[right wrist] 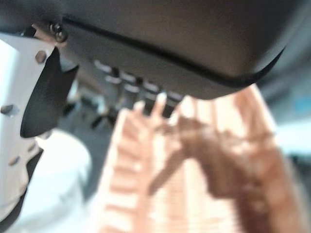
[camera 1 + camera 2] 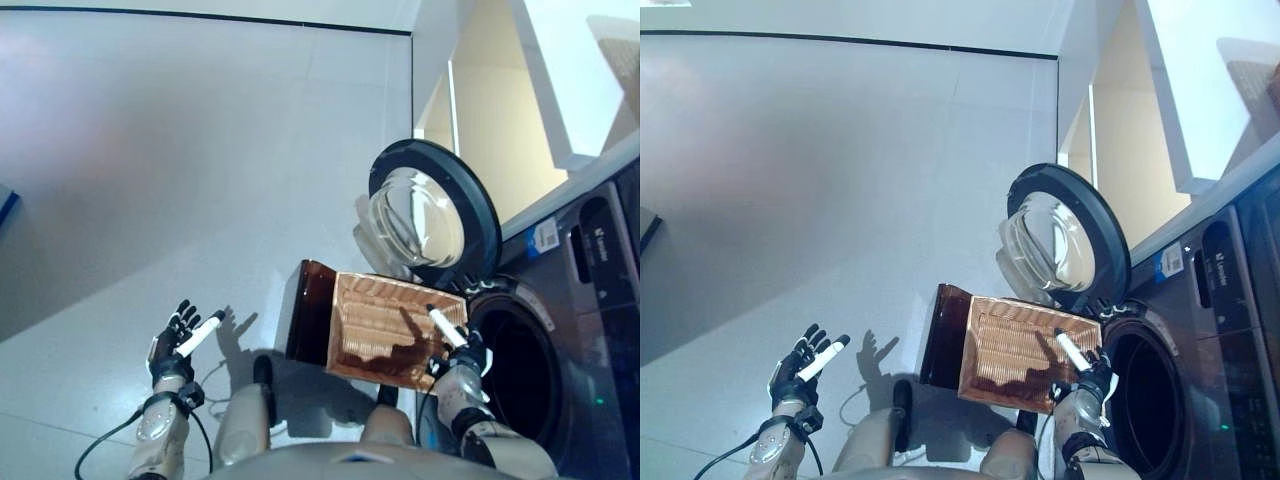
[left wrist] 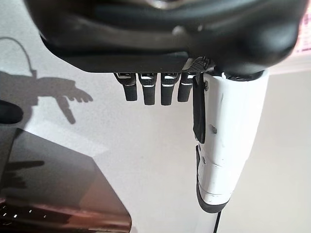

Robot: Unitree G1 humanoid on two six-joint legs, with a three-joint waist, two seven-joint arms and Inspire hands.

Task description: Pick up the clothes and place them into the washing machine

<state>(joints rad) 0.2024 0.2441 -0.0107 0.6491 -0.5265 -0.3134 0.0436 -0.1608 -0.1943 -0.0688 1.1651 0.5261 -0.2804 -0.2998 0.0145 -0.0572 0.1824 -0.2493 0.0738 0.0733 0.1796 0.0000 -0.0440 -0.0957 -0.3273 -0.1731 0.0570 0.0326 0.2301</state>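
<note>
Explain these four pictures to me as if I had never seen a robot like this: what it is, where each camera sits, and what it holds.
This is a two-legged robot with two arms ending in dark hands. The two wide pictures come from cameras on its head, looking down; the two close ones come from cameras on its wrists. On the floor stands a brown basket, beside a washing machine whose round door is swung open. The right hand is at the basket's edge nearest the drum opening; it is open and not gripping. The left hand hangs open and empty over bare floor. No clothes are visible.
</note>
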